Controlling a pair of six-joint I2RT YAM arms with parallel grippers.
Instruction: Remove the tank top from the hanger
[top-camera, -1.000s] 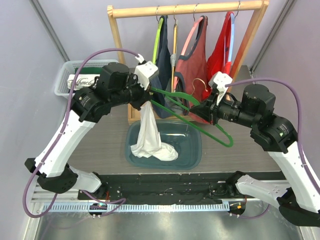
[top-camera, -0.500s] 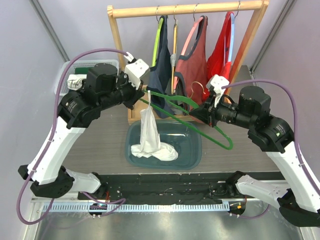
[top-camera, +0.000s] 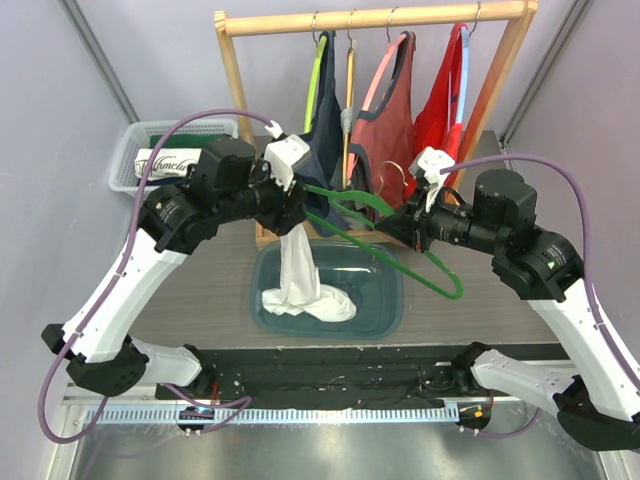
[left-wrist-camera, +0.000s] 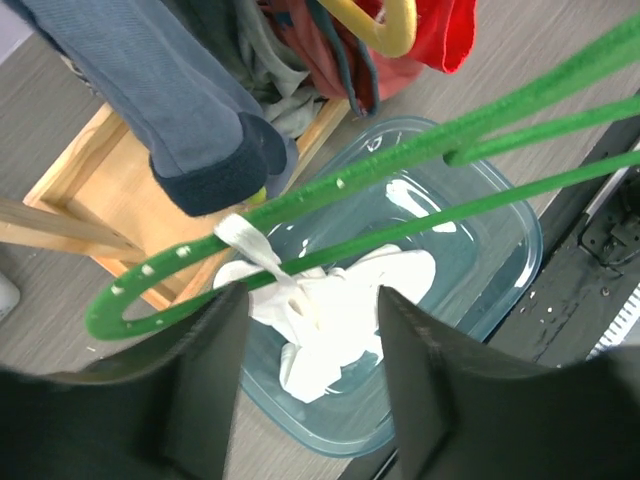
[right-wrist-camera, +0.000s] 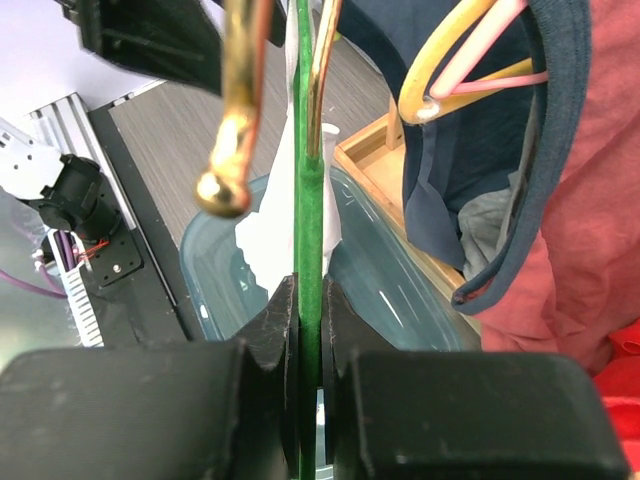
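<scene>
The white tank top (top-camera: 300, 285) hangs by one strap (left-wrist-camera: 243, 238) over the left end of the green hanger (top-camera: 385, 245). Its body lies bunched in the teal bin (top-camera: 385, 300). My left gripper (top-camera: 292, 208) hovers just above that hanger end, open, with nothing between its fingers (left-wrist-camera: 215, 385). The tank top (left-wrist-camera: 340, 300) shows below them in the bin. My right gripper (top-camera: 408, 225) is shut on the hanger; in the right wrist view the green hanger (right-wrist-camera: 309, 200) runs straight up from the pinched jaws.
A wooden rack (top-camera: 232, 75) behind the bin carries navy (top-camera: 328, 130), salmon (top-camera: 390, 125) and red (top-camera: 440, 110) garments on hangers. A gold hanger hook (right-wrist-camera: 238, 110) hangs close to the right gripper. A white basket (top-camera: 135, 160) sits at the back left.
My left gripper has opened and let go of the tank top's strap, then shifted right and down over the hanger end. The right gripper keeps hold of the hanger, almost still.
</scene>
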